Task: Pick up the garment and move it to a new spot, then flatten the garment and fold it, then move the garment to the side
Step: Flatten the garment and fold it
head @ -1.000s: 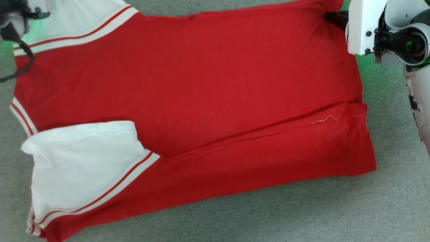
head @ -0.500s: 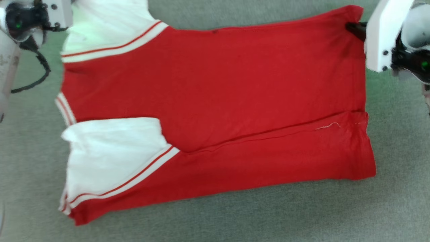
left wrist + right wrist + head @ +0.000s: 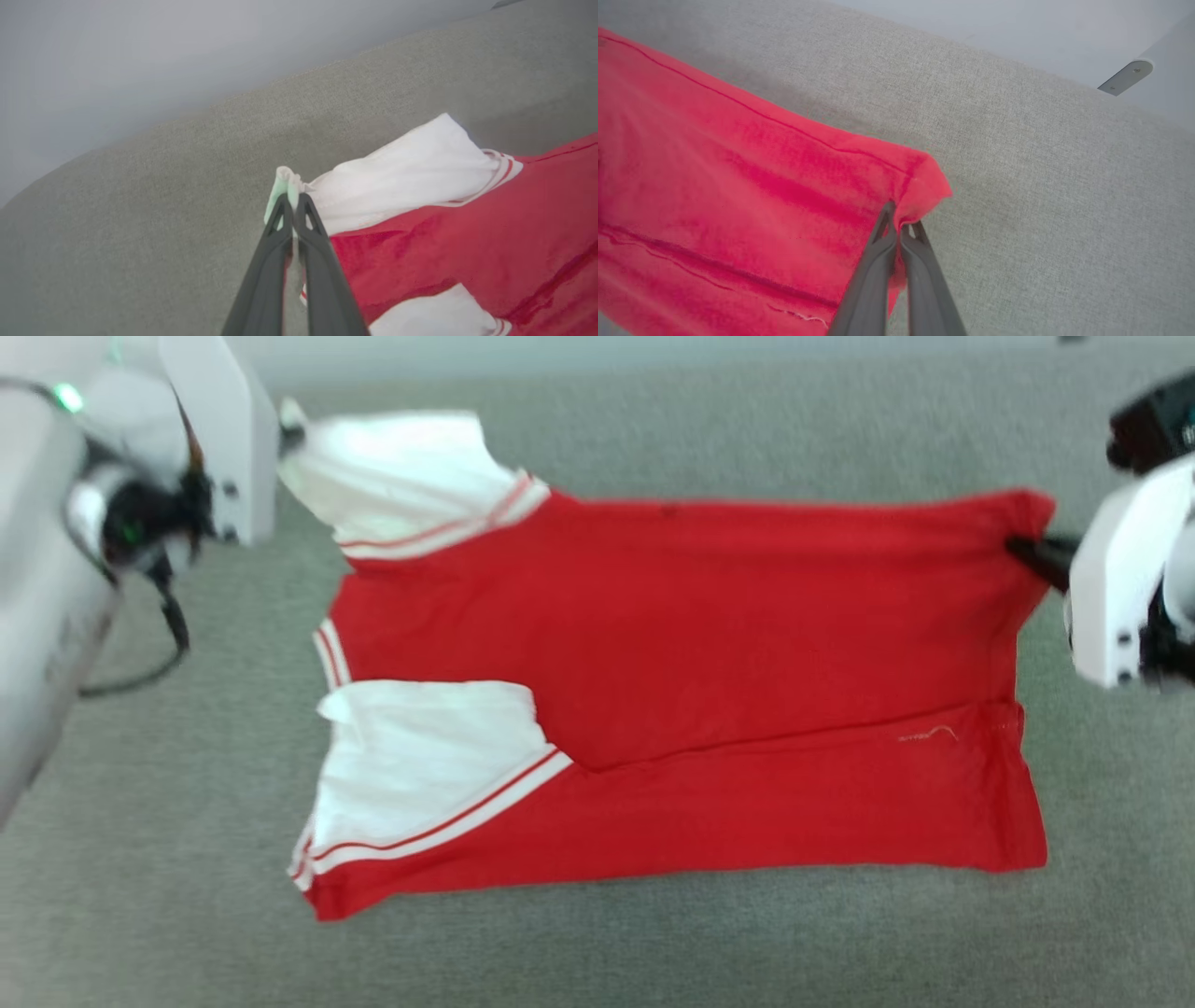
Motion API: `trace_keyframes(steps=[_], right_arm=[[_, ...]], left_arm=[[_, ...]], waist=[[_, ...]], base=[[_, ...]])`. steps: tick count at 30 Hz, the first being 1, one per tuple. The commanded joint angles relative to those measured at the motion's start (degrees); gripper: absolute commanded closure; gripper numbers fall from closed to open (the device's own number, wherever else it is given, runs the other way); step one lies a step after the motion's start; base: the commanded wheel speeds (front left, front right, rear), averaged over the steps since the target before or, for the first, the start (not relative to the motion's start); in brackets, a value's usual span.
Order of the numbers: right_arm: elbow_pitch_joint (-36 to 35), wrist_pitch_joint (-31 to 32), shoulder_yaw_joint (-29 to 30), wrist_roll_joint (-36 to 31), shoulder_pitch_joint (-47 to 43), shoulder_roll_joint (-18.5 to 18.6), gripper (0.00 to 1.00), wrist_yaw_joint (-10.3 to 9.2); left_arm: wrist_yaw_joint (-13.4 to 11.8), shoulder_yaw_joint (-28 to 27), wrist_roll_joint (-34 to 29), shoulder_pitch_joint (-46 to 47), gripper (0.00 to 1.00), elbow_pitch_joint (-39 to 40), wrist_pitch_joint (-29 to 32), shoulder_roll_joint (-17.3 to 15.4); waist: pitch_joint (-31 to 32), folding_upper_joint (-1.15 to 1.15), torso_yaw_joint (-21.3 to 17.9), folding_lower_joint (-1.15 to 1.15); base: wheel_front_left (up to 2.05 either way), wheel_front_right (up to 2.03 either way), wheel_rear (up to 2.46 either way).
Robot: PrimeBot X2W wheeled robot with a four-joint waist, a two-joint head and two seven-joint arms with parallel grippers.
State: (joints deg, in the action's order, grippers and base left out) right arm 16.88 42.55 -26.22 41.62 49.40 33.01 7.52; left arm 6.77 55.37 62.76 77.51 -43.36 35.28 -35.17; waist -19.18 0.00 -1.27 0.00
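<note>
The garment (image 3: 709, 644), a red jersey with white panels and striped trim, lies sideways on the grey surface with its near long edge folded over. No lettering shows. My left gripper (image 3: 285, 429) is shut on the far white shoulder corner, and the left wrist view has the same gripper (image 3: 292, 205) pinching that white cloth (image 3: 397, 182). My right gripper (image 3: 1022, 551) is shut on the far red hem corner; the right wrist view has it (image 3: 901, 219) clamped on the red corner (image 3: 920, 186). Both held corners are raised off the surface.
Grey fabric surface (image 3: 653, 952) lies all around the garment, with open room in front and to both sides. Its far edge (image 3: 653, 364) runs close behind the garment. A metal bracket (image 3: 1125, 77) shows beyond that edge in the right wrist view.
Both grippers have lifted the far corners and drawn them toward me. The head view has pulled back, so the garment looks smaller and lower. The near fold has stayed put.
</note>
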Motion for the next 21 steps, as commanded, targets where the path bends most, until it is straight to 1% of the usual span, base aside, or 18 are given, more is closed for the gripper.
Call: trace_keyframes(steps=[1,4,7,11,13,14,17,19,21], right_arm=[[-0.98,0.10,0.70,0.37,-2.08,0.88,1.00,-0.06],[-3.66,0.66,2.16,1.23,-6.52,2.55,1.00,-0.06],[-5.73,1.22,4.40,1.51,-11.24,3.54,1.00,-0.06],[-7.63,2.33,7.33,1.46,-17.71,3.24,1.00,-0.06],[-8.07,2.94,8.70,1.23,-20.73,2.73,1.00,-0.06],[-8.13,3.28,9.26,0.67,-22.15,2.58,1.00,-0.06],[-7.94,3.92,10.08,-0.02,-25.86,1.01,1.00,-0.06],[-7.61,4.44,9.64,-0.18,-27.62,-0.14,1.00,-0.06],[-7.11,4.48,9.56,-0.66,-28.41,-1.09,1.00,-0.06]], left_arm=[[-1.01,0.19,0.34,-2.06,1.00,2.31,0.04,-0.97],[-3.93,0.35,0.96,-6.25,1.00,10.24,0.53,-3.90],[-7.80,0.49,2.48,-11.30,1.00,19.38,1.69,-7.01],[-14.04,1.26,3.97,-18.23,1.00,32.16,3.02,-10.88],[-16.95,1.56,4.57,-21.25,1.00,37.45,3.09,-12.43],[-18.02,1.88,4.94,-22.72,1.00,39.29,3.13,-12.84],[-19.99,2.94,5.78,-26.24,1.00,42.17,3.09,-13.15],[-20.05,3.51,6.68,-28.20,1.00,41.97,2.68,-12.44],[-19.55,4.04,7.91,-29.82,1.00,40.36,2.61,-11.52]], waist=[[4.42,0.00,3.03,0.00],[5.77,0.00,3.75,0.00],[6.65,0.00,4.26,0.00],[7.15,0.00,4.68,0.00],[7.06,0.00,4.76,0.00],[7.00,0.00,4.86,0.00],[6.83,0.00,4.84,0.00],[6.85,0.00,4.61,0.00],[6.81,0.00,4.36,0.00]], base=[[0.00,0.00,0.00],[0.00,0.00,0.00],[0.00,0.00,0.00],[0.00,0.00,0.00],[0.00,0.00,0.00],[0.00,0.00,0.00],[0.00,0.00,0.00],[0.00,0.00,0.00],[0.00,0.00,0.00]])
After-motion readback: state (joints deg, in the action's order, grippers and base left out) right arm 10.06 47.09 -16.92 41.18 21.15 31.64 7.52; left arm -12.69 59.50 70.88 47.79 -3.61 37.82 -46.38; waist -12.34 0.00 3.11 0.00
